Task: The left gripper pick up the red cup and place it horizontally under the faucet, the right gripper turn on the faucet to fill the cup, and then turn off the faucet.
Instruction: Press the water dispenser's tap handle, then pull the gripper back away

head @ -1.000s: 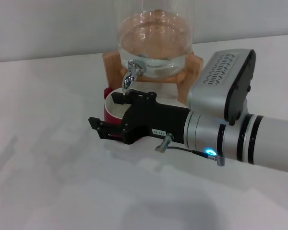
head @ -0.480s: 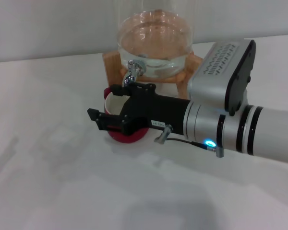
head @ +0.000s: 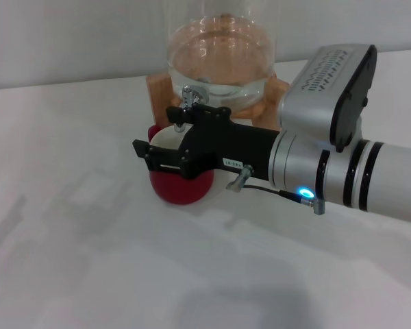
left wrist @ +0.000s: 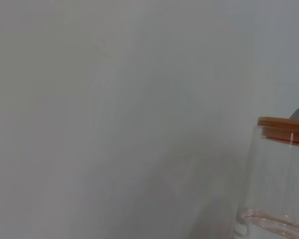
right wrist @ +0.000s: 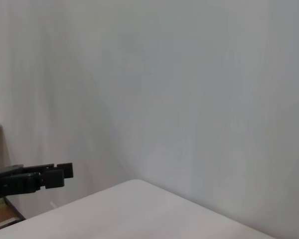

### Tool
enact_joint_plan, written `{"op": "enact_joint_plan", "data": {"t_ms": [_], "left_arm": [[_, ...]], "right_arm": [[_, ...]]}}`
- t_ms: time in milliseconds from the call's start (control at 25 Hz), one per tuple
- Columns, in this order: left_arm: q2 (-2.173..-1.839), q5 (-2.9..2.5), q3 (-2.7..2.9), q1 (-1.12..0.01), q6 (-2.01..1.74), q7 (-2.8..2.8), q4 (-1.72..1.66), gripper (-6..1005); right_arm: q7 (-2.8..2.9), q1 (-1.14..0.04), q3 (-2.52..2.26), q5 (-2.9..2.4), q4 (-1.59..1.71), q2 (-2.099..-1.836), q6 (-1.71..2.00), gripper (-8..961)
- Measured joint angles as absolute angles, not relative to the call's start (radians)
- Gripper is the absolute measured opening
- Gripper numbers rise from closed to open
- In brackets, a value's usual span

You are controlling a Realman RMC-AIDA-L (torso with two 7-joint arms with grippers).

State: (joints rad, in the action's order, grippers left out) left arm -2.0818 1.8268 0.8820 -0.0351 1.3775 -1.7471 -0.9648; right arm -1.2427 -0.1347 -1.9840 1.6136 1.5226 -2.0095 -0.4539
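Note:
The red cup (head: 181, 186) stands upright on the white table, just below and in front of the faucet (head: 187, 96); part of its off-white inside shows. My right gripper (head: 167, 134), on the silver arm with the blue light, hovers over the cup's mouth. It is open, with its far fingertip close beside the faucet's lever and the near one over the cup's left rim. Whether it touches the lever is hidden. The left gripper is out of view; its wrist view shows only the jar (left wrist: 279, 189) and the wall.
The glass jar (head: 219, 55) of water sits on a wooden stand (head: 160, 92) at the back, with a wooden lid (left wrist: 284, 127) on top. The right arm's silver wrist (head: 329, 116) crosses the table's right side. A black claw part (right wrist: 32, 178) shows in the right wrist view.
The right gripper has risen and moved back toward the faucet, uncovering more of the red cup. The cup has stayed in place.

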Motion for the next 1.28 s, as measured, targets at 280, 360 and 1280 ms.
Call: {"op": "enact_joint_plan", "data": {"t_ms": [280,360,1280], "left_arm": [[-2.080,1.827,0.882,-0.037,1.378,-1.747,-0.967,715],[-2.080,1.827,0.882,-0.038,1.380,-1.747,-0.967,715],[-2.080,1.827,0.882,-0.036,1.387,-1.744,-0.966,712]], "right_arm": [[-1.243,-0.128,-1.975,1.614,1.523,-2.008,-0.464,781],[-1.243,-0.127,-1.975,1.614,1.523,-2.008,-0.469,781],[-1.242,-0.094,-1.928,1.609,1.533,-2.006,-0.487,781]]}}
